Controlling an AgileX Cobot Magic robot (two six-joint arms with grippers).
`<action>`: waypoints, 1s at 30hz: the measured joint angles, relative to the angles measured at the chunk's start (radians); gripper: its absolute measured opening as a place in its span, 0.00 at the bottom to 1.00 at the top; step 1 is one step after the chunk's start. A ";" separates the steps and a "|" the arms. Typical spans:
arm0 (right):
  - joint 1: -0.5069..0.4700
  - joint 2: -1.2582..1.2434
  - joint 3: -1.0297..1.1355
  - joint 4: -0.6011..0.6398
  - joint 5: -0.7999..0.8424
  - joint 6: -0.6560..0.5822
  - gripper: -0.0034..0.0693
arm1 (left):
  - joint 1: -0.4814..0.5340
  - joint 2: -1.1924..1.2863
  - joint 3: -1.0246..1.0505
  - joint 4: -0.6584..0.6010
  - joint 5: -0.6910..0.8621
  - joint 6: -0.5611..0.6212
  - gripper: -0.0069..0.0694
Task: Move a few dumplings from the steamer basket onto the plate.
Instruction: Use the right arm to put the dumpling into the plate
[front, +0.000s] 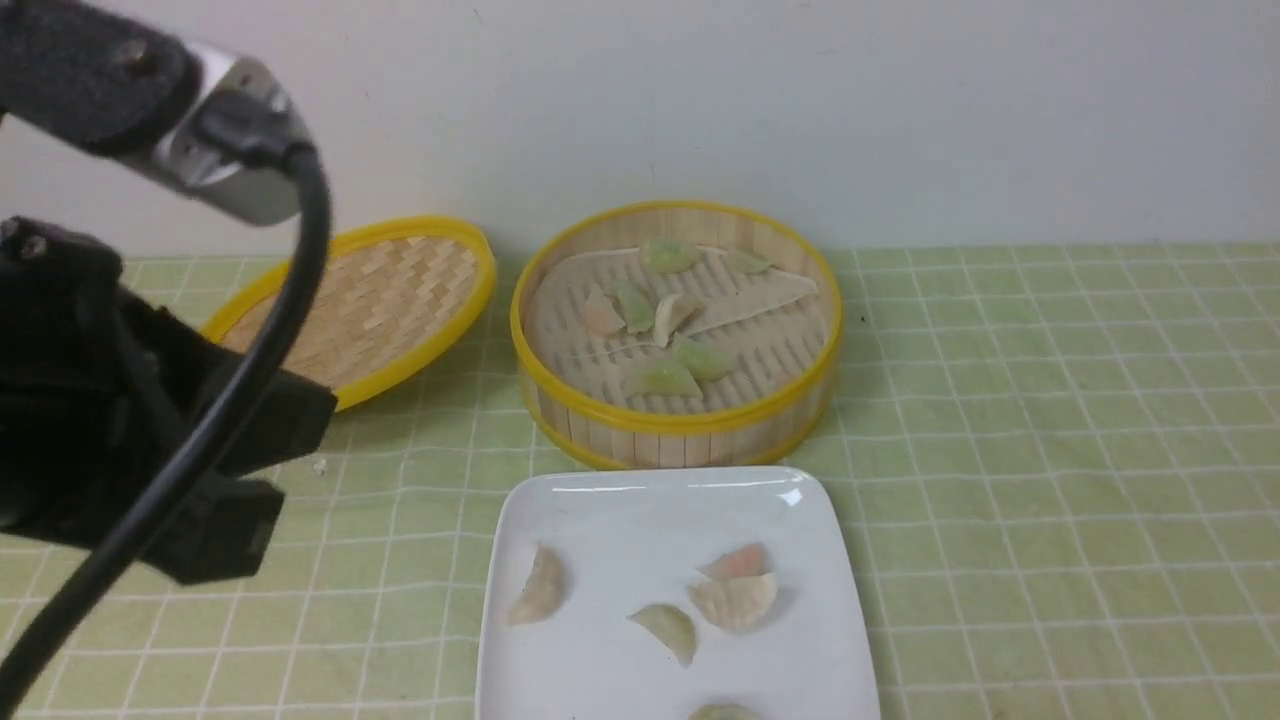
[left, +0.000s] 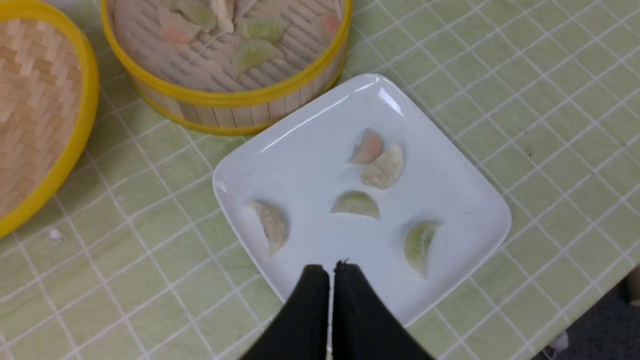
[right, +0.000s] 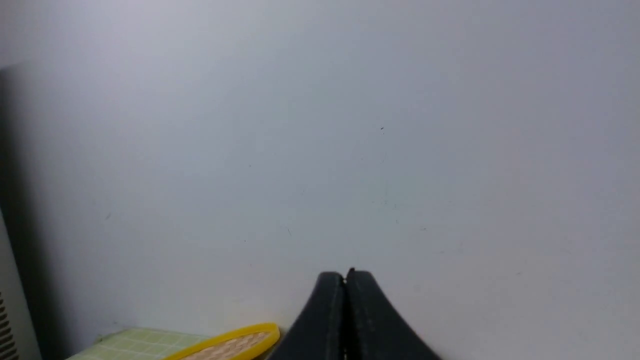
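White plate (front: 620, 520) runs off frame, cutting one green dumpling (front: 725, 712).

Surfaces before you: gloss, wood, cloth.
Your plate (front: 620, 510) is glossy white and smooth, catching the light. The steamer basket (front: 680, 440) is pale wooden slats with smooth yellow rims, and the lid (front: 370, 300) at far left is woven strips (same yellow rim). The tablecloth (front: 1050, 450) looks like matt cloth, the dumplings (front: 735, 600) are dull and pleated, and the left gripper (left: 331, 272) and right gripper (right: 346, 277) are matt black.
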 joint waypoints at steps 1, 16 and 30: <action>0.000 0.000 0.000 0.000 0.000 0.000 0.03 | 0.000 -0.035 0.032 0.003 -0.027 0.001 0.08; 0.000 0.000 0.001 0.000 -0.002 0.002 0.03 | 0.000 -0.575 0.396 0.015 -0.412 0.005 0.08; 0.000 0.000 0.001 0.000 -0.003 0.003 0.03 | 0.003 -0.614 0.442 0.058 -0.421 0.016 0.08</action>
